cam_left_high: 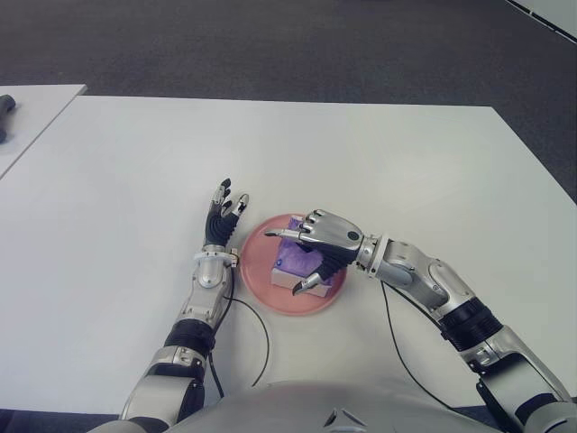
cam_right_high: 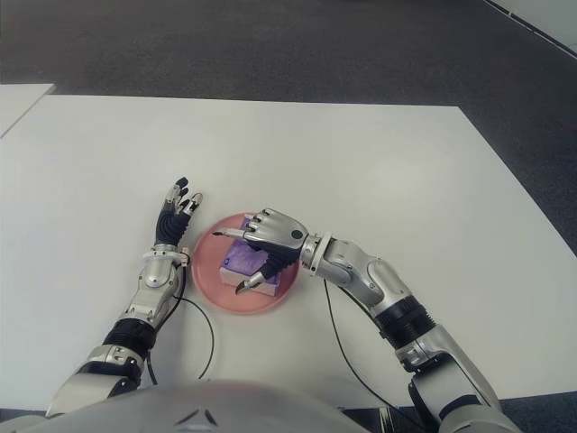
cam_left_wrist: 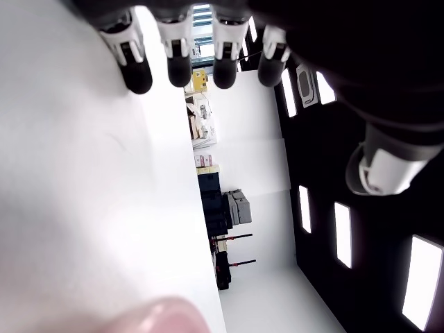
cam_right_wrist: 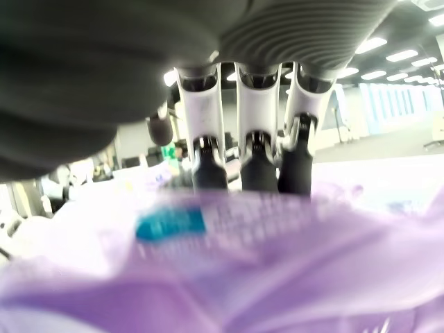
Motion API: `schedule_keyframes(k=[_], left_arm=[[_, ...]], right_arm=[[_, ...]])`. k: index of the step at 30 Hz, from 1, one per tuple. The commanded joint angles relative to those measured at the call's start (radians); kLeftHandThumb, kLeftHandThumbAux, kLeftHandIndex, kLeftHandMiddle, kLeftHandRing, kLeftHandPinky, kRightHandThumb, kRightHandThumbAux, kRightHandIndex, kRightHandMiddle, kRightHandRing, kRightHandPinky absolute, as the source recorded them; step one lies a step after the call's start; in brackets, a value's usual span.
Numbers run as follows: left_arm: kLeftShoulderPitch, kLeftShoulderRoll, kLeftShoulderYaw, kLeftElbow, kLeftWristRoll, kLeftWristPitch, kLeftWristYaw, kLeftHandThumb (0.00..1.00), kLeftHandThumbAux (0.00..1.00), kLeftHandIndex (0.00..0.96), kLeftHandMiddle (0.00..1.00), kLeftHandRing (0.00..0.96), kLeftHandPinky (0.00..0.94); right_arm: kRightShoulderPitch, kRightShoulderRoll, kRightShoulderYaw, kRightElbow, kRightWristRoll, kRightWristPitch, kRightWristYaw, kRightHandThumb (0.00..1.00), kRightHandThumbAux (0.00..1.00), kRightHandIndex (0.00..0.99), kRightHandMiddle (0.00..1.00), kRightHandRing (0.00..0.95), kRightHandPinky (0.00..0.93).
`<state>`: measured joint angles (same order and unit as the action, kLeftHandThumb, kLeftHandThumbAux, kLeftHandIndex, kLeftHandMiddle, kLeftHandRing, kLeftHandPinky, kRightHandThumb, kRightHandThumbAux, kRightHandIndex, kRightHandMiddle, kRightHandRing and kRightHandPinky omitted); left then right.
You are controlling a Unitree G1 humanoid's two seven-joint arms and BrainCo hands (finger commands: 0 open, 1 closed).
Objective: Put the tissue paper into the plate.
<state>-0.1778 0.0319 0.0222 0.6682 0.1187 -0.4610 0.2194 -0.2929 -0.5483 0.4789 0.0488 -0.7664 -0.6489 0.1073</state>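
A purple tissue packet [cam_left_high: 296, 253] lies in the pink plate [cam_left_high: 257, 290] at the near middle of the white table [cam_left_high: 379, 162]. My right hand [cam_left_high: 287, 262] is directly over the packet, fingers [cam_left_high: 281, 233] stretched past its left edge and thumb by its near corner, open rather than clamped. In the right wrist view the packet [cam_right_wrist: 277, 277] fills the space under the palm, and the straight fingers [cam_right_wrist: 253, 139] reach beyond it. My left hand [cam_left_high: 225, 209] shows just left of the plate, fingers spread and holding nothing.
A thin black cable [cam_left_high: 263, 347] loops on the table near my body, between the arms. A second white table [cam_left_high: 36, 113] with a dark object [cam_left_high: 5, 105] stands at the far left. Dark carpet [cam_left_high: 288, 45] lies beyond the table's far edge.
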Motion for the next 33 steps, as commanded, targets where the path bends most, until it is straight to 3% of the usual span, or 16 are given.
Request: schedule_keyframes(k=[1, 5, 11, 17, 23, 28, 33], left_arm=[[0.023, 0.014, -0.001, 0.028, 0.000, 0.045, -0.024, 0.000, 0.464, 0.000, 0.000, 0.000, 0.000], [0.022, 0.015, 0.002, 0.031, -0.010, 0.042, -0.037, 0.000, 0.472, 0.000, 0.000, 0.000, 0.000], [0.001, -0.005, 0.003, 0.044, -0.007, 0.030, -0.012, 0.000, 0.473, 0.000, 0.000, 0.000, 0.000], [-0.001, -0.012, 0.006, 0.052, 0.000, -0.009, 0.007, 0.000, 0.443, 0.000, 0.000, 0.000, 0.000], [0.013, -0.009, -0.004, 0.033, 0.010, -0.020, 0.005, 0.000, 0.410, 0.000, 0.000, 0.000, 0.000], [0.022, -0.009, -0.004, 0.019, 0.008, -0.014, 0.000, 0.000, 0.403, 0.000, 0.000, 0.000, 0.000], [0.024, -0.010, 0.000, 0.024, -0.002, -0.019, -0.007, 0.000, 0.407, 0.000, 0.000, 0.000, 0.000]], right_arm=[[-0.015, -0.013, -0.057, -0.055, 0.080, 0.003, 0.041, 0.026, 0.303, 0.000, 0.000, 0.000, 0.000], [-0.033, 0.004, -0.106, -0.117, 0.162, 0.044, 0.089, 0.042, 0.316, 0.000, 0.000, 0.000, 0.000], [-0.023, 0.079, -0.148, -0.100, 0.227, 0.070, 0.049, 0.055, 0.340, 0.000, 0.000, 0.000, 0.000], [-0.083, 0.160, -0.186, -0.014, 0.368, 0.137, 0.076, 0.080, 0.351, 0.000, 0.000, 0.000, 0.000], [-0.080, 0.231, -0.249, -0.019, 0.564, 0.257, 0.131, 0.108, 0.355, 0.000, 0.000, 0.000, 0.000], [-0.088, 0.317, -0.303, -0.013, 0.640, 0.240, 0.070, 0.126, 0.387, 0.000, 0.000, 0.000, 0.000], [-0.105, 0.393, -0.376, 0.099, 0.699, 0.149, -0.004, 0.112, 0.451, 0.000, 0.000, 0.000, 0.000]])
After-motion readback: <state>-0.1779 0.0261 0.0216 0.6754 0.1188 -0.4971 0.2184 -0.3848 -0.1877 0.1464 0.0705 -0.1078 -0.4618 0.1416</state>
